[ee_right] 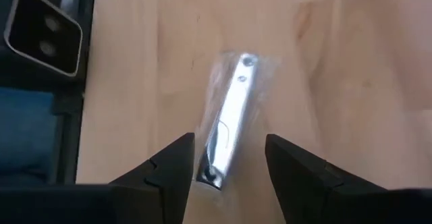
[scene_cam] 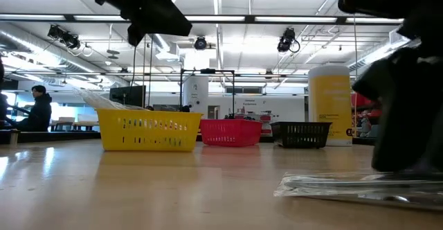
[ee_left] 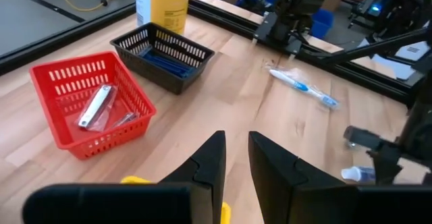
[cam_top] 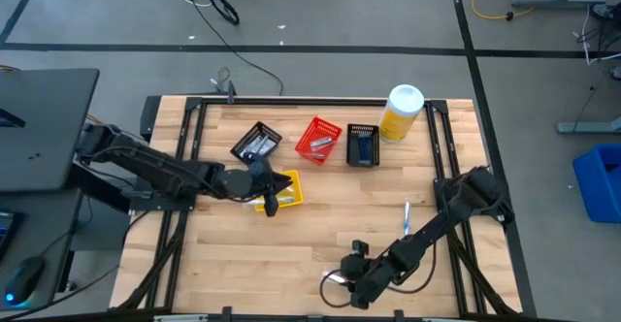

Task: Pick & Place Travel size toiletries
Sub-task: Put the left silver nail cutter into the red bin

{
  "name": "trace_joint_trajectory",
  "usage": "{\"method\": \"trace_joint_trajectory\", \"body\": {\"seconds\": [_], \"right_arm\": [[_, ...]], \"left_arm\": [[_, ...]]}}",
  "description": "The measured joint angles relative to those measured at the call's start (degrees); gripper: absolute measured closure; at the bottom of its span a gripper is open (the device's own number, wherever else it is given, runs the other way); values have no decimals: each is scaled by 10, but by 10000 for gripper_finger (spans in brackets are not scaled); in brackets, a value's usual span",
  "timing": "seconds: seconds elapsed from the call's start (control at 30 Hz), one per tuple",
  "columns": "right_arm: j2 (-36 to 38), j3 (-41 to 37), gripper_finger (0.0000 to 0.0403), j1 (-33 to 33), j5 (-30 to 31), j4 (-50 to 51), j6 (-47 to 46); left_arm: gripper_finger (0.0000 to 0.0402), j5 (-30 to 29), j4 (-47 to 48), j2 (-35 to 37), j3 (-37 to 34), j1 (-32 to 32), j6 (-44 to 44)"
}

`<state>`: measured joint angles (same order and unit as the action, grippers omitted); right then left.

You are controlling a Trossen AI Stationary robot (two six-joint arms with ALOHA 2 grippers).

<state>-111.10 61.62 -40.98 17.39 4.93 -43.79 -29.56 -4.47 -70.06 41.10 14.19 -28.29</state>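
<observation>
Right gripper [ee_right: 224, 158] low at the table's near edge, fingers spread around a wrapped nail clipper [ee_right: 229, 119] flat on the wood, left gripper [ee_left: 235, 158] over the yellow basket [cam_top: 281, 192] — fingers slightly parted, holding nothing, wrapped toothbrush [cam_top: 407, 215] near the right arm.

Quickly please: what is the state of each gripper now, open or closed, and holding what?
Left gripper: open, holding nothing, above the yellow basket.
Right gripper: open, straddling a wrapped metal item on the table, not yet gripping it.
</observation>
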Motion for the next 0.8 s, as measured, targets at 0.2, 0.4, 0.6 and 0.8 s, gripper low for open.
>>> {"method": "trace_joint_trajectory", "body": {"seconds": [0.2,0.4,0.6,0.8], "right_arm": [[-48,38,213,-18,37,30,21],[-59,41,228,-23,56,65,38],[-60,39,284,-19,56,64,68],[-57,38,321,-7,41,63,78]], "left_arm": [[331,-25,-2,0,0,35,-5],[331,-48,-6,0,0,63,-5],[331,-56,-7,0,0,70,-4],[331,-56,-6,0,0,70,1]]}}
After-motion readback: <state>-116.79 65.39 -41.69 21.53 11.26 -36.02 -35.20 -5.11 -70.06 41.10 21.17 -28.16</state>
